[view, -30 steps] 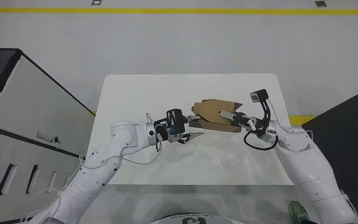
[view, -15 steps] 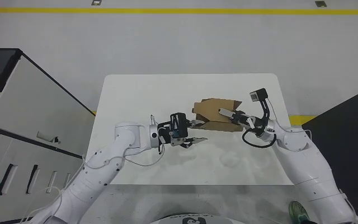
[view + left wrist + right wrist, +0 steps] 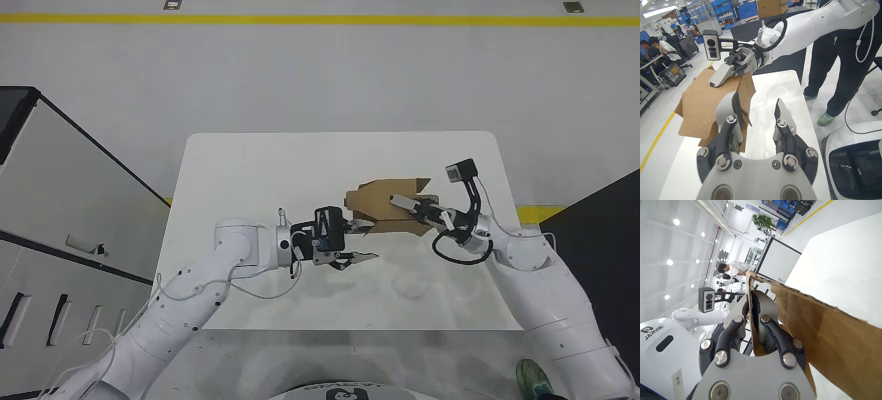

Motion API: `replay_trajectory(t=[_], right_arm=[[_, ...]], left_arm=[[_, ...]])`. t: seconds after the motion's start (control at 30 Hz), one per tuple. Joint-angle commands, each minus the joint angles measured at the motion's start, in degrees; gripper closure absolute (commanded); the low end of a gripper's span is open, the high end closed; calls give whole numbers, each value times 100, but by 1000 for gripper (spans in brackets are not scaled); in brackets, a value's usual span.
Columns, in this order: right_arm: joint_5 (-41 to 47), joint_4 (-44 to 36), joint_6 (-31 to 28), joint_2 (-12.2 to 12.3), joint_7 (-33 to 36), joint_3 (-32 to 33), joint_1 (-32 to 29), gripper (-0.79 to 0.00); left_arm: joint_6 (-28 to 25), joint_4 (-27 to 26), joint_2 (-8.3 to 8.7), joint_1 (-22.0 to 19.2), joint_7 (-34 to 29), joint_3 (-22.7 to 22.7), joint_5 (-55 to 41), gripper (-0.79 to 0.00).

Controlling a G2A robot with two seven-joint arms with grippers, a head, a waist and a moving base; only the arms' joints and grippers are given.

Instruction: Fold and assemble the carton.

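The right gripper (image 3: 401,205) pinches the carton's (image 3: 372,198) three-o'clock wall, and the left gripper (image 3: 361,242), spread wide at seven o'clock, could shove it loose.

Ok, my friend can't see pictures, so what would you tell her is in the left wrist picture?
A half-folded brown cardboard carton is held at its top edge by the right gripper, over a white table. Close to the camera, the left gripper is open beside the carton's near corner.
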Motion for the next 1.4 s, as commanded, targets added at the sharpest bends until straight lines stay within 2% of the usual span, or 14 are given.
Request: replay_trajectory(t=[0.0, 0.63, 1.07, 1.37], right_arm=[[-6, -9, -2, -3, 4, 0, -8, 0], [241, -17, -186, -21, 91, 132, -109, 0], [-34, -140, 61, -73, -329, 62, -68, 0], [1, -181, 83, -99, -278, 12, -71, 0]], left_arm=[[11, 7, -3, 1, -12, 9, -4, -382], [40, -2, 17, 52, -170, -78, -42, -379], [-1, -48, -4, -8, -218, 12, -64, -379], [39, -4, -38, -66, -230, 130, -73, -372]])
